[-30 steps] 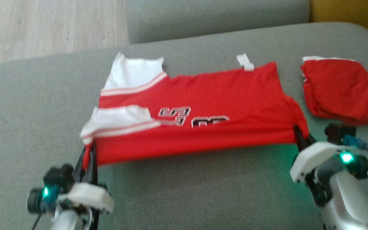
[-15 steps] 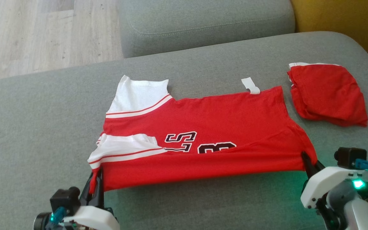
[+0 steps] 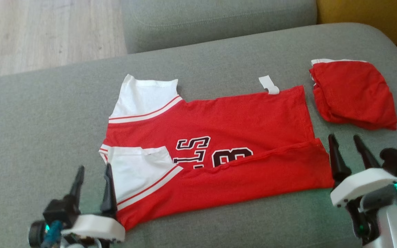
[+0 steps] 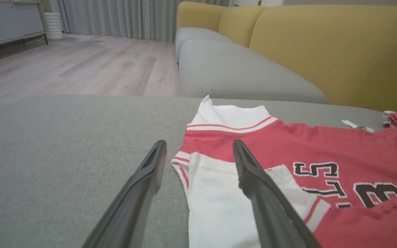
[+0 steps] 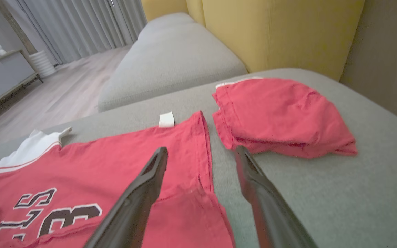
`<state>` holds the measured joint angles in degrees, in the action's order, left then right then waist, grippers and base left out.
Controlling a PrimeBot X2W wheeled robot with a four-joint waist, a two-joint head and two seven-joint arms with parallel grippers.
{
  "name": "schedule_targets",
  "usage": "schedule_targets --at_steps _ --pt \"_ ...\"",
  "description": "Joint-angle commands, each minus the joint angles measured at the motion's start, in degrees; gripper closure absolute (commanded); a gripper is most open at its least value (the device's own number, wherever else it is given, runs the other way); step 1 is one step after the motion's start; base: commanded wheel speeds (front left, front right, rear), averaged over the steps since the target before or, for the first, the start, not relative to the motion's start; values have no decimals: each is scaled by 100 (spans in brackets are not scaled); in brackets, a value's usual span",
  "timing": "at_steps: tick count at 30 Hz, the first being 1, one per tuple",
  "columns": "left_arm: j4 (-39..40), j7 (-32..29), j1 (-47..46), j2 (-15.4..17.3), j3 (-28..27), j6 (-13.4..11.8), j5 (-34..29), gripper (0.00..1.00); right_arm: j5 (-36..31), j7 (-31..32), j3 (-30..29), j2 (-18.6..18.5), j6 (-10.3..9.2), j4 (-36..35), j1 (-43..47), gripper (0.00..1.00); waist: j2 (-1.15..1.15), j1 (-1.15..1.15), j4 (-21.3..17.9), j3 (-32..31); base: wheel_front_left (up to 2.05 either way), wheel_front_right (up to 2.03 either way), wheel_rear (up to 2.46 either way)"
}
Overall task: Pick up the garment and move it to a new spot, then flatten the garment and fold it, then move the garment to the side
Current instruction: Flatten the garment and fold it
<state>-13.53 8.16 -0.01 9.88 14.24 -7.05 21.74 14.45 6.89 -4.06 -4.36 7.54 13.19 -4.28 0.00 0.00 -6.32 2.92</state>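
Note:
The garment (image 3: pixel 219 137) is a red jersey with white sleeves and black lettering, spread on the grey cushion (image 3: pixel 40 131). Its near strip is folded back over the front. My left gripper (image 3: pixel 94 167) stands open at the garment's near left corner, beside the white sleeve, holding nothing. In the left wrist view the left gripper (image 4: pixel 199 143) straddles the sleeve edge of the garment (image 4: pixel 322 148). My right gripper (image 3: pixel 344 137) is open just off the garment's near right corner. In the right wrist view the right gripper (image 5: pixel 201 150) hangs over the hem of the garment (image 5: pixel 115 162).
A second red cloth (image 3: pixel 353 93), folded into a pile, lies right of the garment, close to my right gripper; the right wrist view has it too (image 5: pixel 281 113). Another grey cushion (image 3: pixel 219 17) and a yellow backrest (image 3: pixel 367 13) lie beyond. Wooden floor (image 3: pixel 47 31) is at the far left.
Both grippers have opened and let go of the garment's near corners. The stretched near edge has dropped onto the cushion. The head camera has shifted a little.

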Motion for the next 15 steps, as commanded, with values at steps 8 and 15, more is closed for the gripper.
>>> schedule_targets --at_steps 8,15 --pt "558 512 -988 103 -406 136 -5 0 -162 -851 149 11 -5 -445 -734 0 0 0 -36 385 0 0 0" --pt "563 36 -2112 560 -272 461 -214 0 -268 -1036 260 33 -5 -473 -1295 0 0 0 -87 958 0 0 0"
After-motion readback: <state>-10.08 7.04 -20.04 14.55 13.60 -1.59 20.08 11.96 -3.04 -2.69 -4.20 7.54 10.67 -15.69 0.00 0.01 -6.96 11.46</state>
